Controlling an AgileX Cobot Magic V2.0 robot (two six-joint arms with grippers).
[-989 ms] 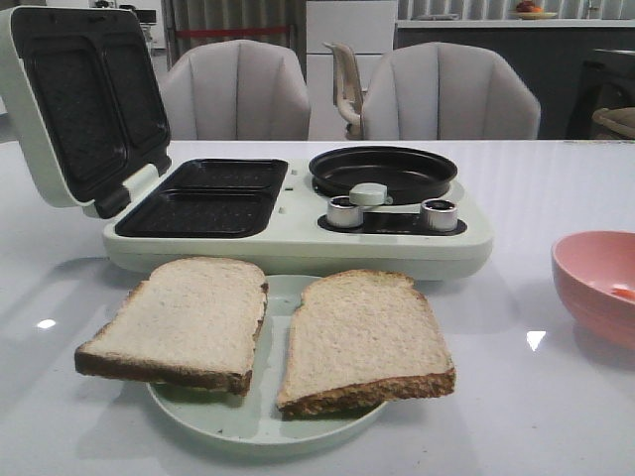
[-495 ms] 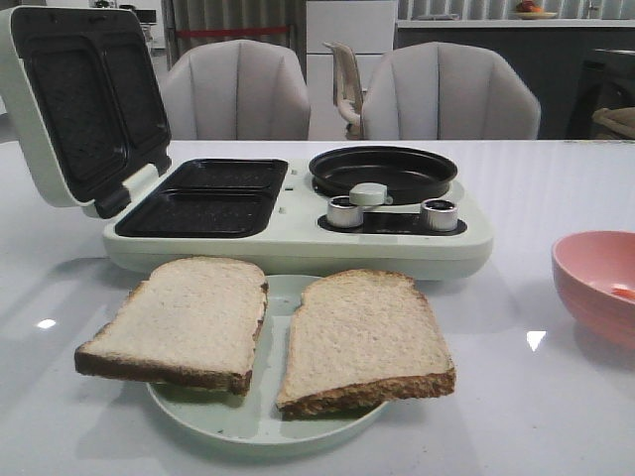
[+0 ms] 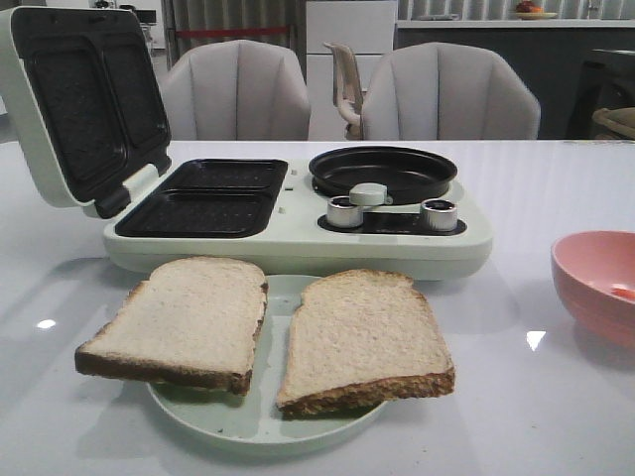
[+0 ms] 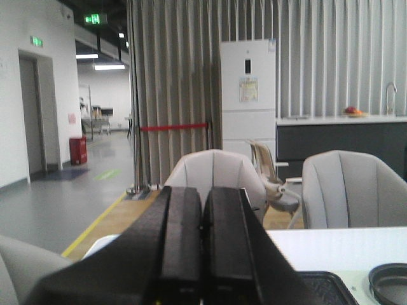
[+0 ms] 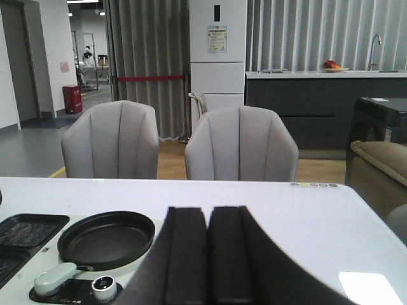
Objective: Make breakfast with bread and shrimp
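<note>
- Two slices of bread lie side by side on a pale green plate (image 3: 260, 424) at the near edge of the white table (image 3: 556, 416): the left slice (image 3: 182, 319) overhangs the plate's left rim, the right slice (image 3: 365, 337) its right rim, and their inner edges nearly touch.
- Just behind the plate stands a pale green breakfast maker (image 3: 298, 213), its lid (image 3: 79, 99) tilted open at the left over two dark sandwich wells (image 3: 203, 196).
- On the machine's right half sits a round black pan (image 3: 383, 171), with two silver knobs (image 3: 345, 211) in front of it; any lettering on the panel is too small to read.
- A pink bowl (image 3: 593, 281) stands well to the right of the plate; a small orange-pink piece (image 3: 622, 292), likely shrimp, shows inside it at the frame edge.
- The left gripper (image 4: 202, 244) has its black fingers pressed together, holding nothing, raised above the table.
- The right gripper (image 5: 207, 257) is likewise closed and empty, with the pan beyond it.
- A green exit sign (image 4: 94, 19) glows by the ceiling; its wording is unreadable, as is the paper on the white fridge (image 5: 217, 47).
</note>
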